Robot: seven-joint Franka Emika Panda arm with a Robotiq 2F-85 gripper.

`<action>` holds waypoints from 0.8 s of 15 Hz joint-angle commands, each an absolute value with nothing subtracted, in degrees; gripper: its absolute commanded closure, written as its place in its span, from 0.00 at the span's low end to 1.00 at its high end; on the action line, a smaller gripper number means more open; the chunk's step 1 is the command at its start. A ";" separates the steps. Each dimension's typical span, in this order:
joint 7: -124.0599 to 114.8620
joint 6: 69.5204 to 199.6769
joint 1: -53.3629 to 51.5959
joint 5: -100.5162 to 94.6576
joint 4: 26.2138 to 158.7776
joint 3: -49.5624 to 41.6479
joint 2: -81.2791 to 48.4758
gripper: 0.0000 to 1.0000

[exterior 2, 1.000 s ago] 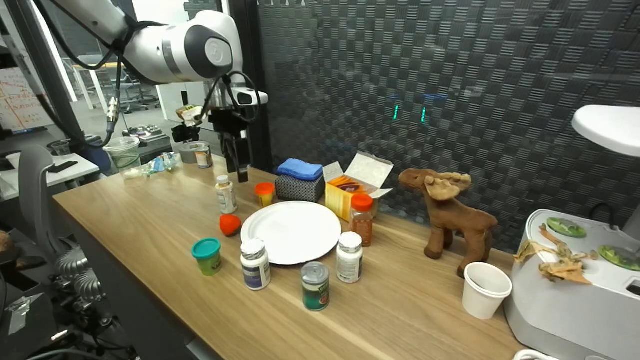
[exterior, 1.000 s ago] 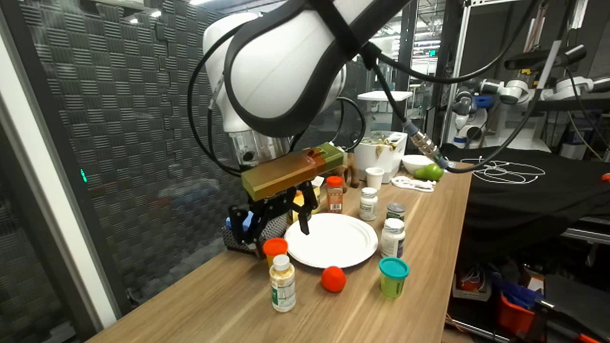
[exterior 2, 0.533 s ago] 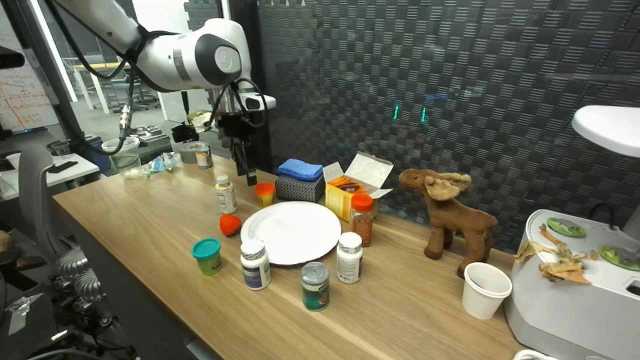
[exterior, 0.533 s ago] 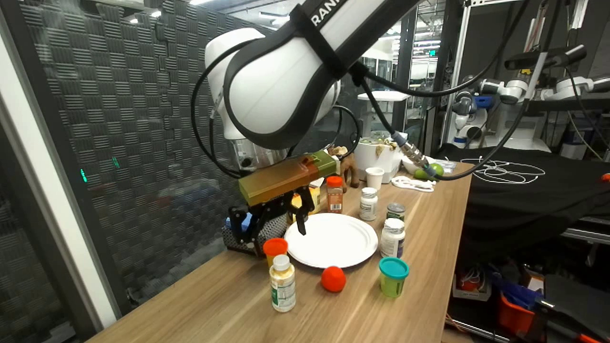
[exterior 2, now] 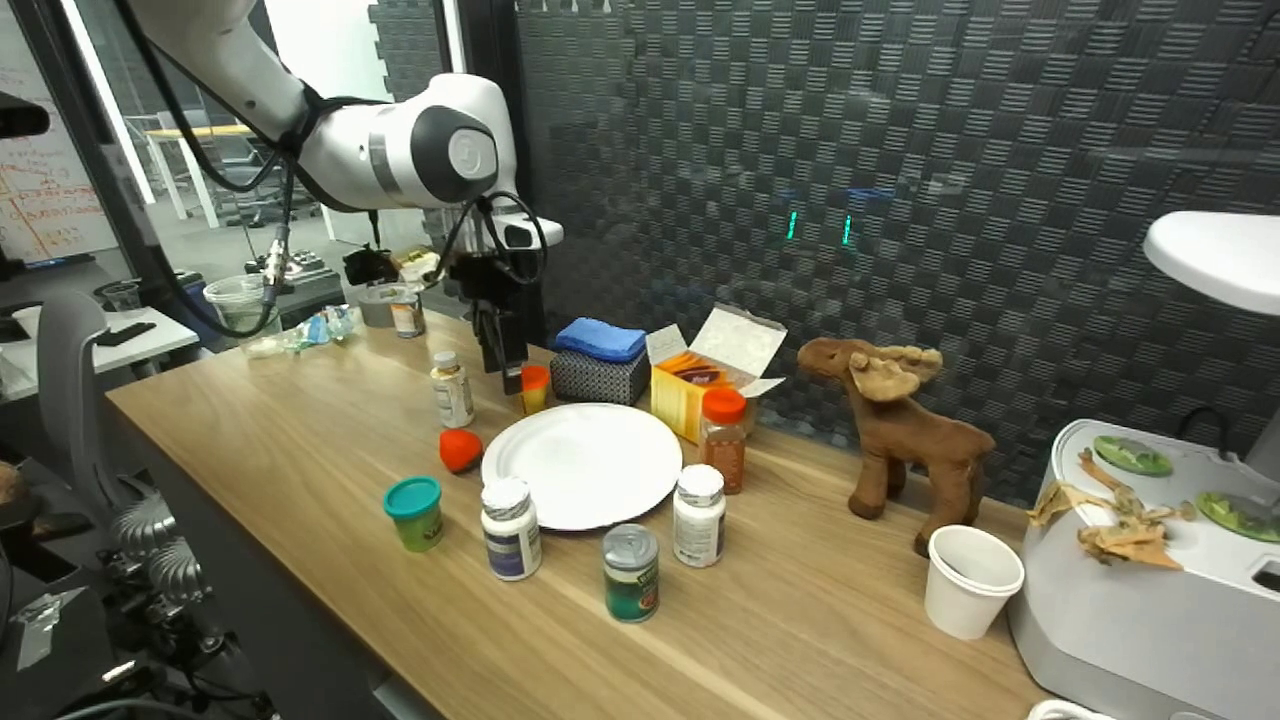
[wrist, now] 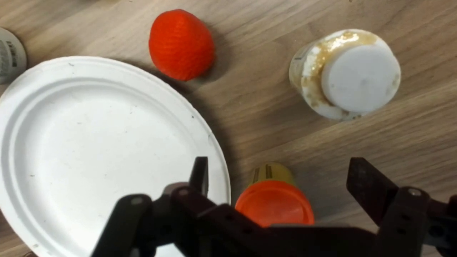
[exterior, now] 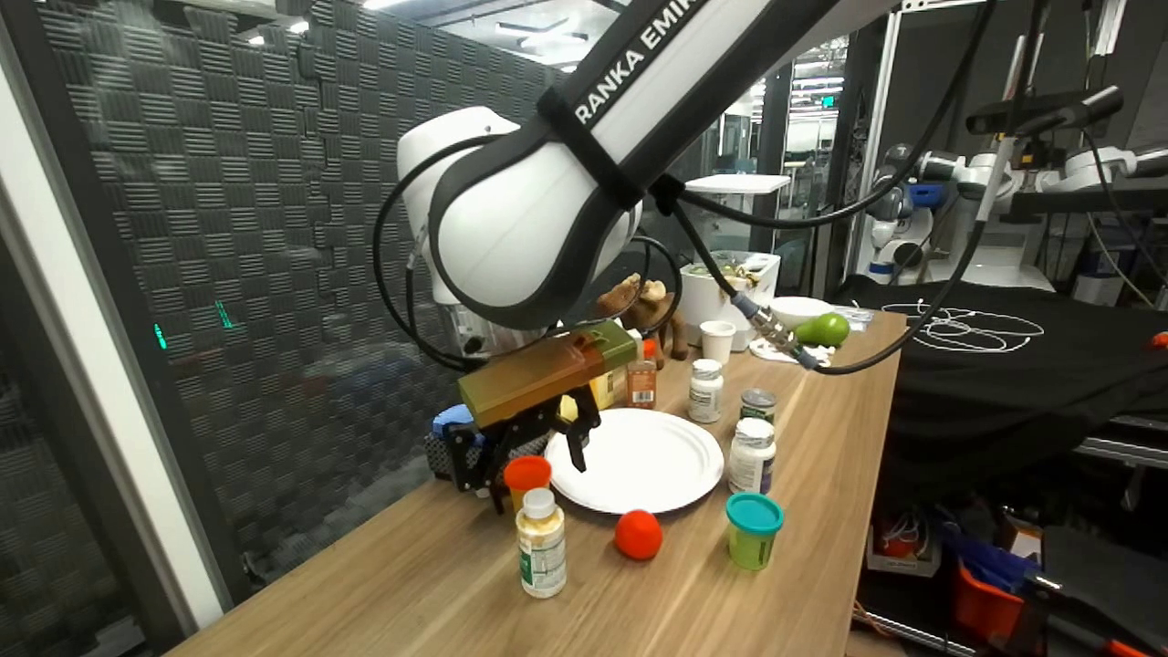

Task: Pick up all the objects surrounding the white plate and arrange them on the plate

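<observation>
The white plate (exterior: 639,461) lies on the table with nothing on it; it also shows in the wrist view (wrist: 103,142). My gripper (wrist: 279,162) is open and empty, pointing down at the plate's edge. A yellow tub with an orange lid (wrist: 275,205) shows between its spread fingers, its lower part hidden by the gripper. Around the plate stand a stained white bottle (exterior: 542,552), a red ball-like object (exterior: 638,535), a teal-lidded green tub (exterior: 754,534), a purple-labelled white bottle (exterior 2: 511,535), a green can (exterior 2: 631,575), a white bottle (exterior 2: 699,520) and a red-capped spice jar (exterior 2: 723,445).
A dark box with a blue cloth (exterior 2: 600,340) and an open yellow box (exterior 2: 680,400) stand behind the plate by the padded wall. A brown toy moose (exterior 2: 900,430), white paper cups (exterior 2: 970,585) and a white planter (exterior 2: 1150,600) stand farther along the table.
My gripper has come down and, in an exterior view, a little right, closer to the orange-lidded tub. It stays open. The objects on the table have not visibly moved.
</observation>
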State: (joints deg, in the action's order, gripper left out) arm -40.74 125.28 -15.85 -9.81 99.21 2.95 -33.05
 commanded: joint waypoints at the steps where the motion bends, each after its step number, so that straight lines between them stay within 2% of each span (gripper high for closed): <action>1: -41.10 125.45 -16.85 -9.37 96.12 1.55 -34.91 0.00; 7: -40.90 125.65 -16.60 -9.08 94.43 0.93 -36.71 0.00; 8: -40.83 125.38 -16.60 -8.96 93.98 0.92 -37.04 0.24; 9: -40.65 125.35 -16.60 -8.89 93.65 0.96 -37.31 0.27; 12: -41.03 125.20 -17.10 -9.52 92.39 0.57 -38.06 0.51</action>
State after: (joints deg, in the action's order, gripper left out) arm -40.74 125.33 -15.86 -9.81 95.56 1.79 -36.46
